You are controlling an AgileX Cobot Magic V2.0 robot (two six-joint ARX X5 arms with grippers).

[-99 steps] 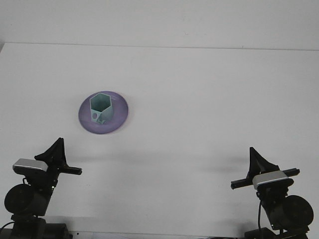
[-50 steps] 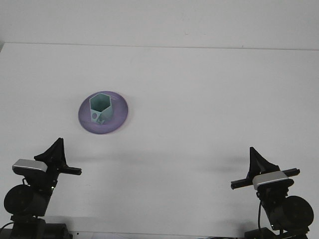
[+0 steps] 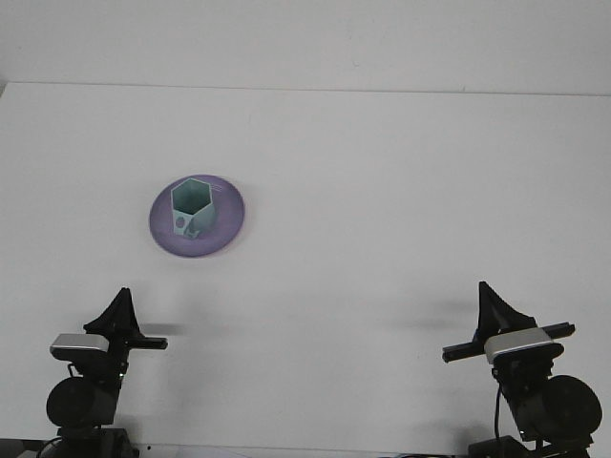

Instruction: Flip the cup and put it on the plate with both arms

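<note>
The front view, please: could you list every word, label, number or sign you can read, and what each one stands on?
No text can be read anywhere in this view.
Cup: a small dark mark low on its side, too small to read as text.
Plate, table, left gripper, right gripper: no lettering shows.

Only obstacle: cup (image 3: 192, 207) upright on plate (image 3: 225, 227), left-centre of table (image 3: 401, 191); bare tabletop all around.
</note>
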